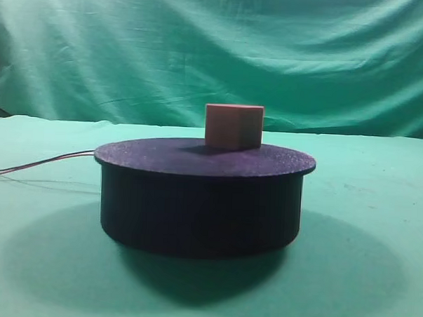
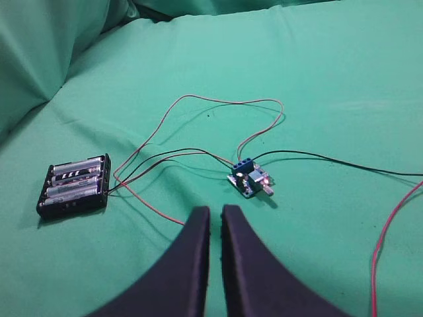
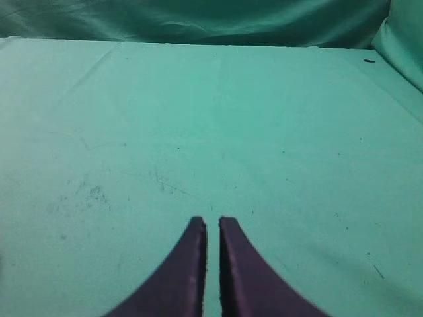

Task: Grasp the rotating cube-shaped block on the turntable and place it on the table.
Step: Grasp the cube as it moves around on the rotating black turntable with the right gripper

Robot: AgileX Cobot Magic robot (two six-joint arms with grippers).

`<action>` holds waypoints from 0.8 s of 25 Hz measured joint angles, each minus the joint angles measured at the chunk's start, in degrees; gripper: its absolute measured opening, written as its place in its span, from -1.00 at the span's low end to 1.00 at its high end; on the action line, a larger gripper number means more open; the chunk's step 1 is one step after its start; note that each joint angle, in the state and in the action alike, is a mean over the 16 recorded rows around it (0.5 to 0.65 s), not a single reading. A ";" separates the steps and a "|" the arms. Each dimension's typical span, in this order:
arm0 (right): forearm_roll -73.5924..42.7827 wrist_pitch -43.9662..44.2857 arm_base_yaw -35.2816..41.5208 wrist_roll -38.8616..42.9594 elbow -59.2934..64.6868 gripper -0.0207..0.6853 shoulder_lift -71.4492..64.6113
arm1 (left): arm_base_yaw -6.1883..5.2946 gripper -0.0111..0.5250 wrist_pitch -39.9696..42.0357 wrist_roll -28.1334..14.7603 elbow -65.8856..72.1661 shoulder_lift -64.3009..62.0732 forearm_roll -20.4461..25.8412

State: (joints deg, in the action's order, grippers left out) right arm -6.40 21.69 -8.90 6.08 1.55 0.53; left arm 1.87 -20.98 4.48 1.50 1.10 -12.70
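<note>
green table (image 1: 377, 229) bears turntable (image 1: 202, 200) with cube-shaped block (image 1: 233, 126), neither pincer near.

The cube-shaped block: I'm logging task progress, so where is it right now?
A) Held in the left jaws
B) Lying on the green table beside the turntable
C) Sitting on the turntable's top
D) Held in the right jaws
C: in the exterior high view the cube-shaped block rests on the flat top of the turntable, and both wrist views show nearly closed jaws with nothing between them.
</note>
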 joint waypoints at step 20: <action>2.55 -11.83 0.00 2.84 -0.53 -0.80 -0.13 | 0.00 -0.96 0.00 0.00 0.00 0.00 0.00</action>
State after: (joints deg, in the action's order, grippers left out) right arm -3.85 9.87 -8.90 8.92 1.02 0.40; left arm 1.87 -20.98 4.48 1.50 1.10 -12.70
